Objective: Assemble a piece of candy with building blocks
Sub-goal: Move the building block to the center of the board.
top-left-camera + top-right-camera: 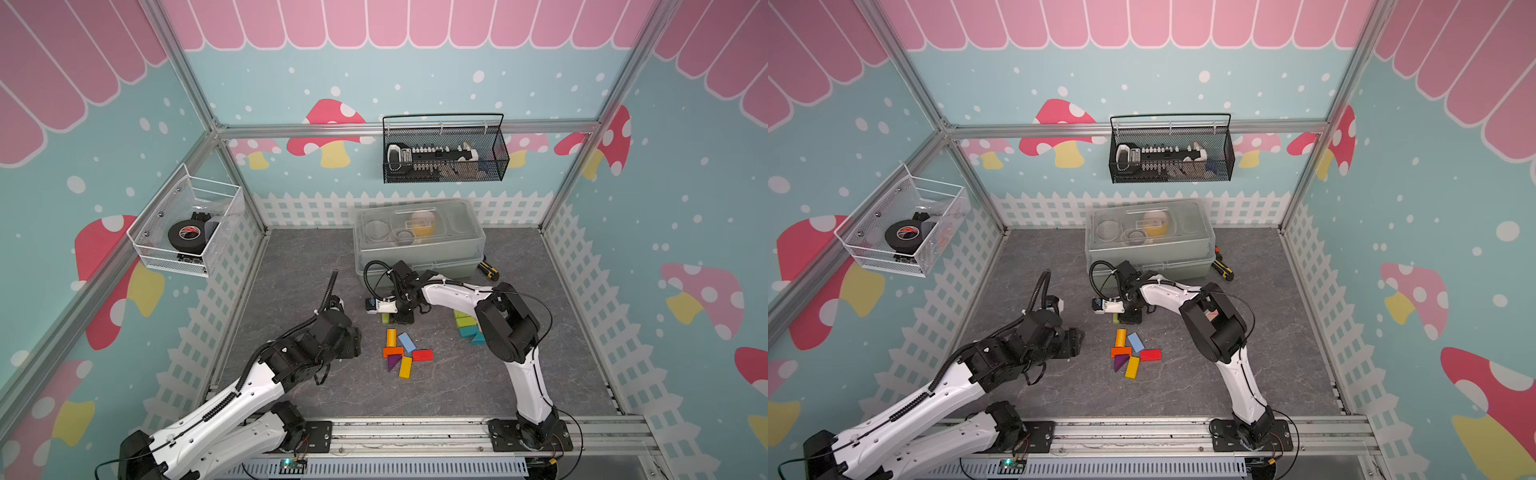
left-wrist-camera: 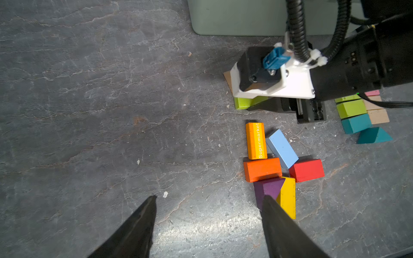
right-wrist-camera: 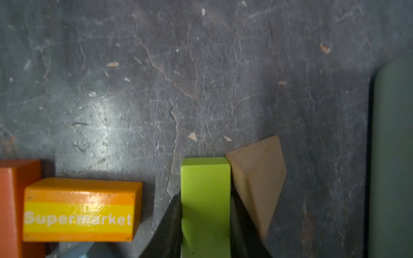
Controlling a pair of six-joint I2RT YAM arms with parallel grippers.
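Nearest, along the front edge: metal rail [image 1: 415,434] carrying both arm bases. Just beyond, left hand [image 2: 209,197], fingers spread wide, gripping nothing, poised over bare grey bench [image 2: 111,111].

Beside it, mid-bench, a cluster of 6 building blocks [image 1: 422,354]: yellow bar [image 2: 288,198] and purple prism [image 2: 267,189] closest, touching; then orange bar [image 2: 262,168], red bar [image 2: 306,170], light blue bar [image 2: 282,148] lying slantwise, and orange-yellow bar [image 2: 256,140] lettered "Supermarket".

Farther on, right hand [image 3: 205,196], clamped on a lime green bar [image 3: 205,176] down at bench level. Tan prism [image 3: 257,178] touching that bar on the side toward the box.

Off to the right, partly under the right arm, a second packed group: green bars [image 2: 350,108], teal bar [image 2: 355,122], teal prism [image 2: 373,136], tan pieces [image 2: 378,116], pink piece [image 2: 372,92].

At the back, lidded clear plastic box [image 1: 419,249], with a screwdriver [image 1: 488,270] by its right corner. Up on the walls, white basket [image 1: 187,253] holding a tape roll [image 1: 187,235], and black mesh basket [image 1: 444,174].
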